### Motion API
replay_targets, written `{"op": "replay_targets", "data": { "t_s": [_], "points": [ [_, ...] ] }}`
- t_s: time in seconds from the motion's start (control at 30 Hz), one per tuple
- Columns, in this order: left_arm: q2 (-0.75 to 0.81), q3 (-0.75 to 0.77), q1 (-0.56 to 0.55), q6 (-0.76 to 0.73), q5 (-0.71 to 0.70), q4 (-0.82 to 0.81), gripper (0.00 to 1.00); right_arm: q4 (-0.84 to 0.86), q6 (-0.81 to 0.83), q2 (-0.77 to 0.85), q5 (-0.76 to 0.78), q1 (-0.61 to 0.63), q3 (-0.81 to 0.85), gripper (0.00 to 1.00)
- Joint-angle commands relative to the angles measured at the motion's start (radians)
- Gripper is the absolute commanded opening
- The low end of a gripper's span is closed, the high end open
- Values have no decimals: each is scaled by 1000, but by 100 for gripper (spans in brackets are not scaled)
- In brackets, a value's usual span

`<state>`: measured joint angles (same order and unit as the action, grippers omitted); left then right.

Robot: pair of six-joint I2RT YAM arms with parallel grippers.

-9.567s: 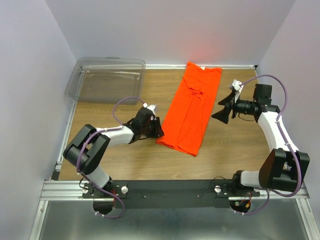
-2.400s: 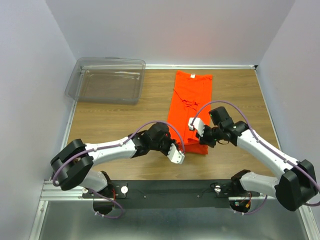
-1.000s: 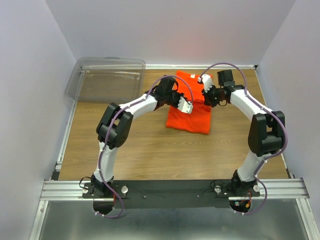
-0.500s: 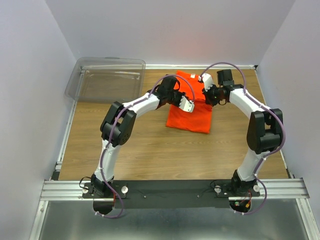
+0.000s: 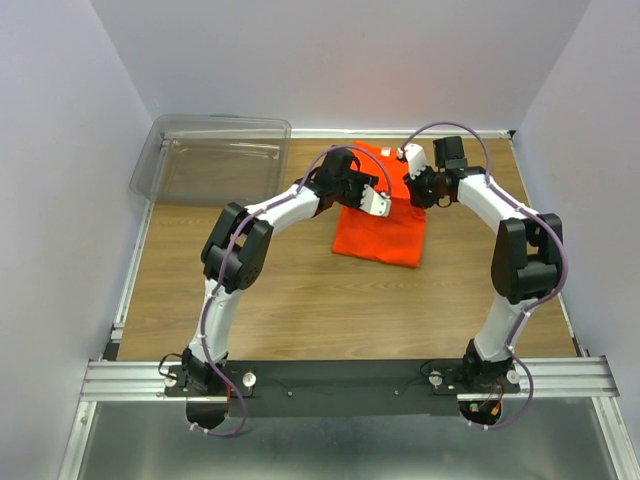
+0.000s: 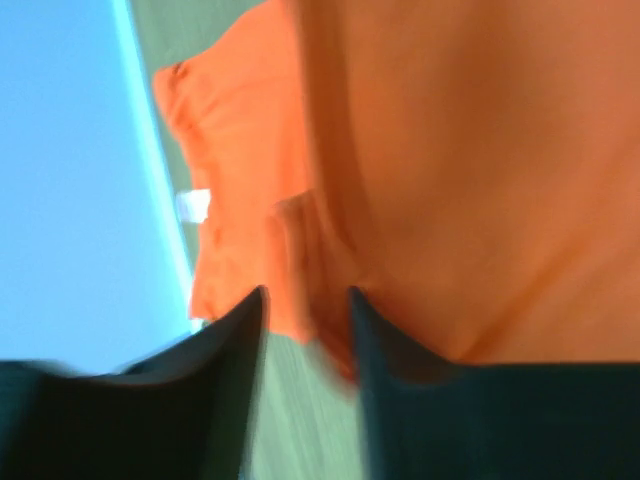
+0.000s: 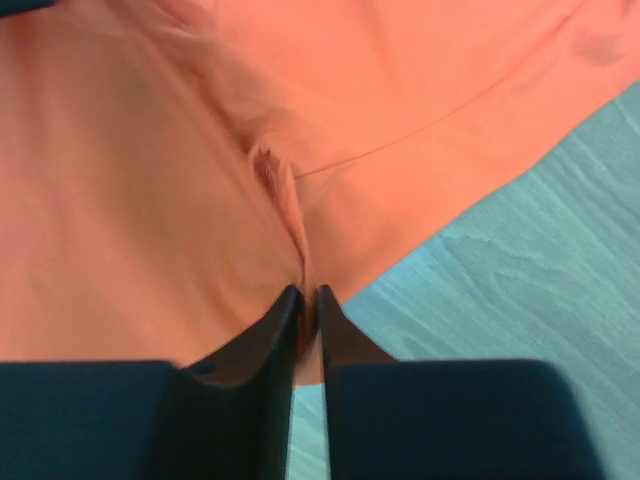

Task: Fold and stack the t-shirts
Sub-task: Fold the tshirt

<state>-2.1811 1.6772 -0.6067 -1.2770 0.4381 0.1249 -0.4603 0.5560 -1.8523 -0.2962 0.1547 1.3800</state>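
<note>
A bright orange t-shirt (image 5: pixel 380 232) lies folded into a short rectangle on the wooden table, toward the back middle. Both arms reach over its middle. My left gripper (image 5: pixel 374 202) hangs at the far left part of the fold, its jaws open with the blurred cloth edge (image 6: pixel 300 250) lying loose between them. A small white tag (image 6: pixel 193 205) shows on the cloth beyond. My right gripper (image 5: pixel 414 186) is at the right edge, its jaws almost together and pinching a ridge of orange fabric (image 7: pixel 285 215).
A clear plastic bin (image 5: pixel 215 160) stands at the back left corner. Pale walls close in the table on three sides. Bare wood (image 5: pixel 290 300) stretches between the shirt and the metal rail (image 5: pixel 340 375) at the near edge.
The left jaws have parted and let go of the cloth. The right jaws have closed and now pinch fabric. Both arms are now over the shirt's middle.
</note>
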Motion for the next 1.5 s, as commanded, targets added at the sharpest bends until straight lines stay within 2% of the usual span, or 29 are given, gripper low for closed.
{"op": "replay_targets", "data": {
  "t_s": [0.0,0.03,0.07,0.1,0.17,0.23,0.3,0.37,0.4,0.5,0.63,0.83,0.93,1.23,1.47],
  "points": [
    [-31,53,15,177,-174,-161,66,79,-98,-38,81,-21,37,29],
    [-28,62,13,188,-197,-178,67,80,-119,-39,101,-23,40,34],
    [-20,68,15,212,-255,-226,68,118,-163,-41,147,-26,47,52],
    [-13,69,15,225,-283,-249,69,135,-180,-41,169,-27,53,57],
    [21,46,13,235,-379,-293,73,153,-202,-35,183,-43,65,59],
    [87,6,15,270,-430,-376,73,160,-226,-21,180,-55,71,59],
    [171,-52,13,354,-443,-384,72,157,-228,25,123,-67,53,58],
    [228,-89,13,402,-310,-348,71,128,-168,66,-13,-73,16,57],
    [250,-126,12,431,-271,-309,69,105,-92,83,-131,-75,-5,56],
    [280,-171,5,551,-150,-260,63,69,-74,107,-236,-73,-59,49],
    [201,-175,4,669,-148,-237,59,23,-93,70,-265,-75,-45,44],
    [37,-18,27,691,-75,-15,61,22,-110,79,-273,-73,-59,51],
    [6,19,41,679,-1,21,61,20,-107,62,-265,-75,-64,53],
    [-77,91,42,694,-68,44,61,20,-105,56,-277,-75,-62,55],
    [-123,176,42,713,-69,99,54,20,-110,77,-281,-78,-65,55]
  ]
}}
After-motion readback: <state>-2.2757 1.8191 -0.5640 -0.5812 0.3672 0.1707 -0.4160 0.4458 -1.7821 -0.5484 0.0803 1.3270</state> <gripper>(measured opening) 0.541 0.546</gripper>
